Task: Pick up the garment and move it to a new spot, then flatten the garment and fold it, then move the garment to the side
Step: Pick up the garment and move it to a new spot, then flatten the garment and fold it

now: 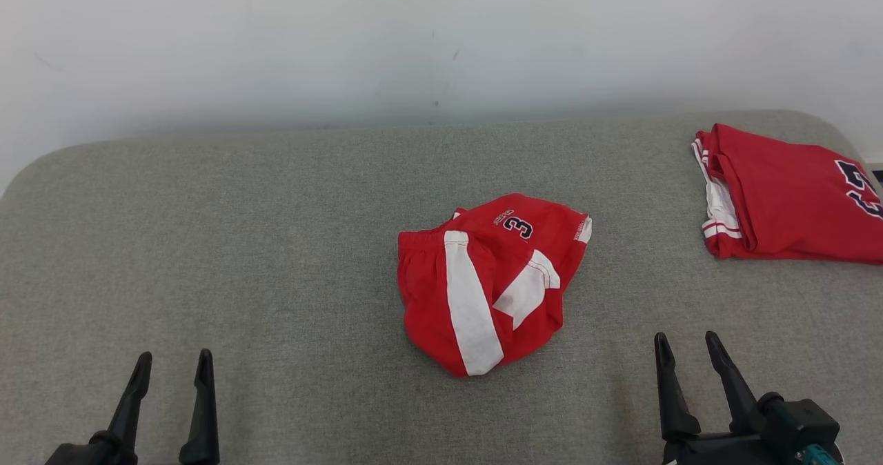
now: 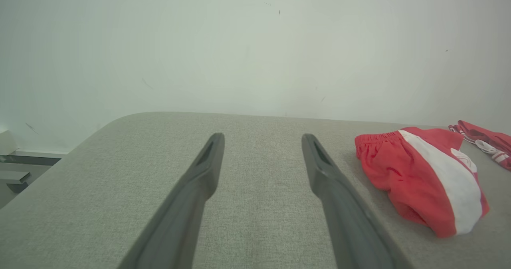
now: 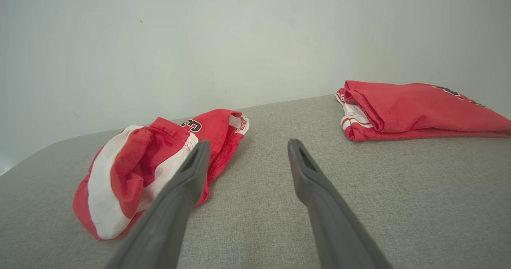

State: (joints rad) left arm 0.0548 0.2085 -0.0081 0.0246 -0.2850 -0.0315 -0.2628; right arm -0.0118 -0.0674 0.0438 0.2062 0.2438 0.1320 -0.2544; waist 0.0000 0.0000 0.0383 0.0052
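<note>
Both tools are released and hold nothing. The left tool (image 1: 174, 356) waits low at the near left of the worktop (image 1: 276, 244) and the right tool (image 1: 686, 338) at the near right, with fingers spread and pointing toward the wall. The shorts (image 1: 486, 285), red with white stripes and a number 3, lie crumpled at the middle of the worktop, apart from both tools and nearer the right one. A folded red shirt (image 1: 786, 199) sits at the far right edge, probably set aside as finished work. Judging by the heap, no step is done yet, and the spread fingers suit a first pinch of bunched cloth.
</note>
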